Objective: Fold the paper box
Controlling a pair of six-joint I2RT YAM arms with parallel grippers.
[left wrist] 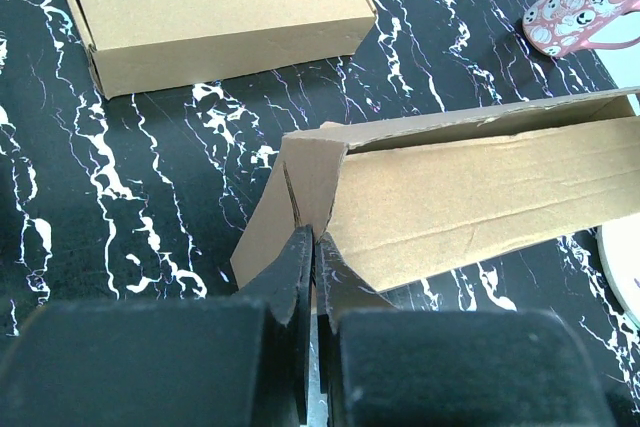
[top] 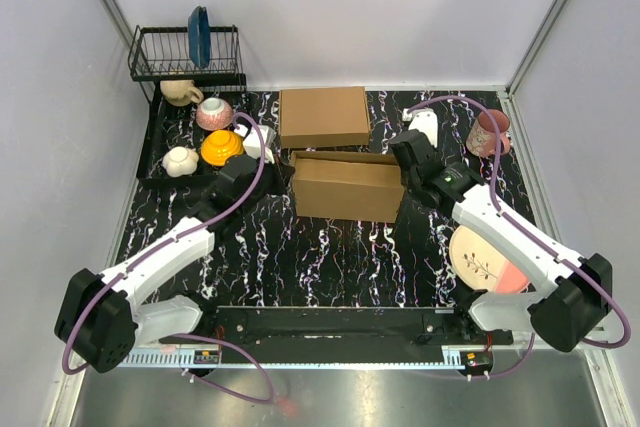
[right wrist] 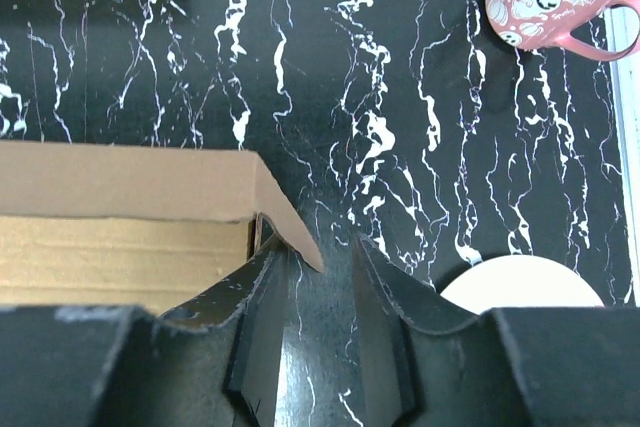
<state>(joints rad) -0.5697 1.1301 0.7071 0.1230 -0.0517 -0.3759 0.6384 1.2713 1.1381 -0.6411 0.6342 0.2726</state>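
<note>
The paper box is held half-formed above the middle of the table, its long front wall standing and its lid flap open. In the left wrist view, the paper box shows its left end flap bent outward. My left gripper is shut, its tips pressed against that flap; in the top view the left gripper sits at the box's left end. My right gripper is open at the right end of the paper box, and a corner flap pokes in between its fingers. The right gripper appears there in the top view too.
A neatly formed cardboard box lies just behind. A pink mug stands at the back right, and a plate lies near the right arm. A dish rack, cups and an orange bowl crowd the back left.
</note>
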